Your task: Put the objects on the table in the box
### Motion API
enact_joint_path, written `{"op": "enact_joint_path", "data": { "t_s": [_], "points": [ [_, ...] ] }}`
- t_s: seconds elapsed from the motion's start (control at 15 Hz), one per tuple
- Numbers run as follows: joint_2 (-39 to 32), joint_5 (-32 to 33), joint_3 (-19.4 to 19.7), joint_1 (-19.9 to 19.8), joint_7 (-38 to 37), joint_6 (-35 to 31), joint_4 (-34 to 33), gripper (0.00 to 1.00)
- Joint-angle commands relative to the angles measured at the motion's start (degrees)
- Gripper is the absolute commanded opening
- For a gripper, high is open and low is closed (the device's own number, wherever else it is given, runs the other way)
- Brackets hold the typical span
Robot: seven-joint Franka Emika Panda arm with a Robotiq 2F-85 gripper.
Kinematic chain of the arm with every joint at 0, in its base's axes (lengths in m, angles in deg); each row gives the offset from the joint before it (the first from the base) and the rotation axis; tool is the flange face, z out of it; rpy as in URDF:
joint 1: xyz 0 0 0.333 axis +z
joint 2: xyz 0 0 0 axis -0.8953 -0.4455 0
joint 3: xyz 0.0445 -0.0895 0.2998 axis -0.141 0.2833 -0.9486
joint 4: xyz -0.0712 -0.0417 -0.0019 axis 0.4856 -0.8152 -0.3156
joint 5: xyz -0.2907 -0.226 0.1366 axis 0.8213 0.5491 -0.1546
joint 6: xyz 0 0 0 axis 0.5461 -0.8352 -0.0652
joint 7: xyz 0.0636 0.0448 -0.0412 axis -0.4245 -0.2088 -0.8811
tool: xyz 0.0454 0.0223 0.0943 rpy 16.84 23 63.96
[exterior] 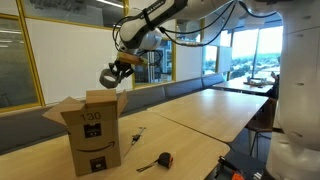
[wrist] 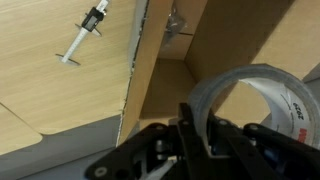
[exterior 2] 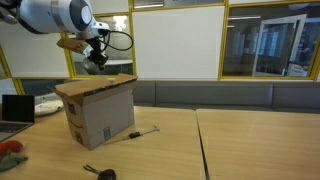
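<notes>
The brown box (exterior: 95, 130) stands on the left part of the long, light wood counter (exterior: 200, 108). Its top flaps are open and stick up. The number 130 is written on its front in black.

Up in the air, above the open box, hangs the pincer (exterior: 113, 73). It is clenched on a grey roll (wrist: 285, 90) that looks like tape. The roll does not touch the box. In the wrist view the roll hangs over the inside of the box. Far down in there, by a wall, sits a small shiny thing (wrist: 173, 24). It is too blurry to tell what it is.

To the right of the box, near it, a thin white stick (exterior: 135, 134) with a dark block partway along it lies flat on the counter. Farther right, close to the counter's near edge, lies a black and orange gadget (exterior: 162, 159). The stick and the gadget are apart from each other.
</notes>
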Motion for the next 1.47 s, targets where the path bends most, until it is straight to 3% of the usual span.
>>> {"op": "enact_joint_path", "data": {
  "t_s": [0.0, 0.33, 0.4, 0.47, 0.6, 1.07, 1.13, 1.4],
  "points": [
    [-6.63, -5.89, -0.7, 0.63, 5.55, -0.08, -6.18, 0.1],
    [-13.53, -10.43, -0.69, 0.59, 9.39, 2.32, -10.91, 0.1],
    [-14.7, -10.86, -0.57, 0.51, 9.52, 2.93, -11.93, 0.17],
    [-15.32, -11.24, -0.54, 0.49, 9.65, 3.46, -12.27, 0.41],
    [-16.68, -11.47, -0.28, 0.44, 9.78, 4.49, -13.57, 0.44],
    [-17.0, -11.33, 0.36, 0.26, 9.43, 6.79, -15.1, 0.96],
    [-16.44, -10.88, 0.65, 0.37, 9.11, 7.1, -14.72, 1.0],
    [-10.28, -7.75, 3.04, 0.89, 6.79, 5.81, -9.02, 1.0]
  ]
}}
